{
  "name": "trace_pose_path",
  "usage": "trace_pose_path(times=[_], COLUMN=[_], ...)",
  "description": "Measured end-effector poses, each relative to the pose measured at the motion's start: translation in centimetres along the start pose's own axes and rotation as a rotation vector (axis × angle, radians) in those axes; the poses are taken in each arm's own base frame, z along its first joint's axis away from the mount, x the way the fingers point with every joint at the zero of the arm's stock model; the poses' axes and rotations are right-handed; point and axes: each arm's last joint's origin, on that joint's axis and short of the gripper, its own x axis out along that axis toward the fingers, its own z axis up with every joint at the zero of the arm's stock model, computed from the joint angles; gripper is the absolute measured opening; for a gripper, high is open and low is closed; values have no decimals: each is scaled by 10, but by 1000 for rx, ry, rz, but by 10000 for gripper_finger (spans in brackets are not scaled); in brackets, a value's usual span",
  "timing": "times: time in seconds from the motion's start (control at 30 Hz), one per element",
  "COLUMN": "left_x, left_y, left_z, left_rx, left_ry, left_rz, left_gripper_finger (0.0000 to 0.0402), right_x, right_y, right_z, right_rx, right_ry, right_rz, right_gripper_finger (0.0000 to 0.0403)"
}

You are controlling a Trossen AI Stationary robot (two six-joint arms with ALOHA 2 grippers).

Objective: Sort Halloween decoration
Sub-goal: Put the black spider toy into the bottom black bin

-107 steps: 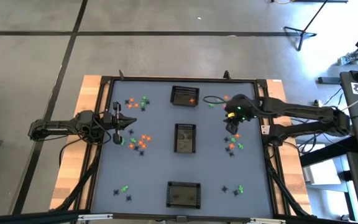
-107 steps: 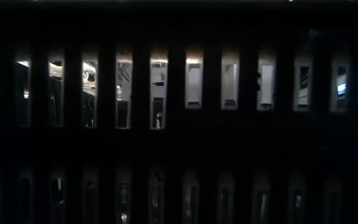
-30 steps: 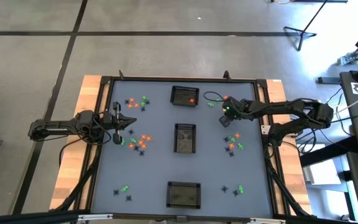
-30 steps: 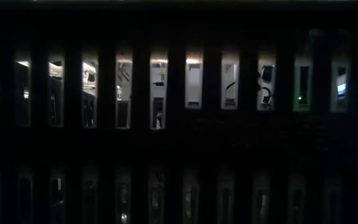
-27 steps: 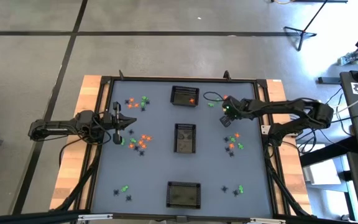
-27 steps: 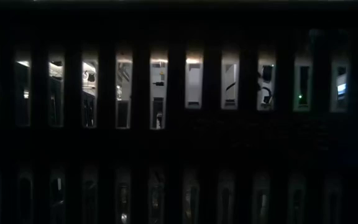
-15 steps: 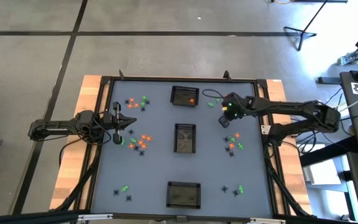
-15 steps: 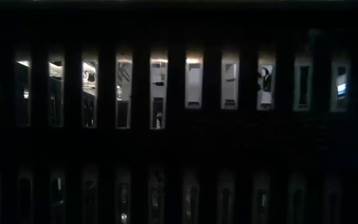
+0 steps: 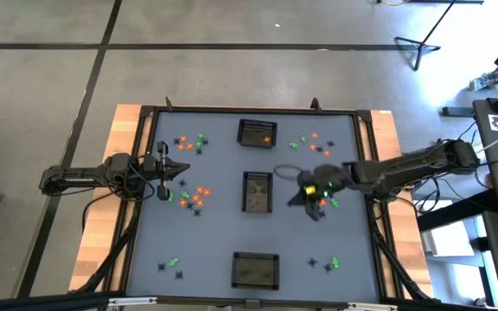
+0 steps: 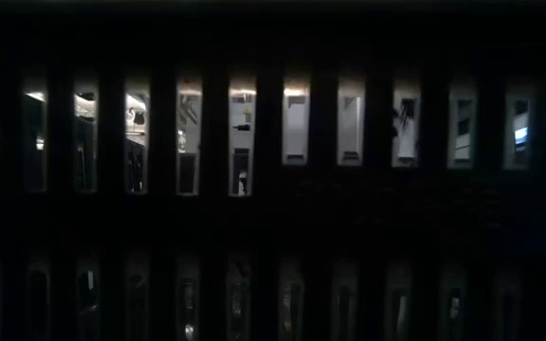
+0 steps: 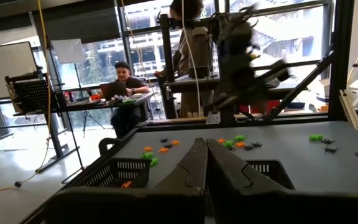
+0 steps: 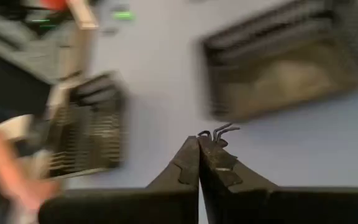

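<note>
Right gripper (image 12: 199, 146) clamped on a tiny black spider-shaped plastic trinket (image 12: 216, 134), legs poking past the fingertips. Probably featherlight, springy, easily dropped; best pinched at the body. Ahead: middle black mesh basket (image 12: 284, 56). Left gripper (image 11: 202, 149) closed, empty.

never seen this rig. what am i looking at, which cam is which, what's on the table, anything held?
Two dark robot arms work at a grey table. The high view looks straight down; the low view is nearly dark, behind slats; each wrist view looks past that arm's fingers.

On the table: three small black mesh baskets in a centre column, and clusters of tiny orange, green and black trinkets.

The right end effector, beside the middle basket, is shut on a tiny black spider trinket. The left end effector waits shut at the left edge, holding nothing.
</note>
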Motion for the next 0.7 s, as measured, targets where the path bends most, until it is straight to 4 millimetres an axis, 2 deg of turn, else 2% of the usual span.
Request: trace_pose_path(times=[0.1, 0.23, 0.47, 0.7], left_x=[0, 0, 0, 0], left_y=[0, 0, 0, 0], left_z=[0, 0, 0, 0], left_rx=[0, 0, 0, 0], left_ry=[-1, 0, -1, -1], left_rz=[0, 1, 1, 1], left_gripper_finger=[0, 0, 0, 0], right_x=[3, 3, 8, 42], right_y=[26, 50, 62, 86], right_z=[-3, -9, -15, 12], right_rx=[-44, -78, -95, -192], right_ry=[-51, -109, -132, -35], right_rz=[114, 166, 142, 163], right_gripper_finger=[1, 0, 0, 0])
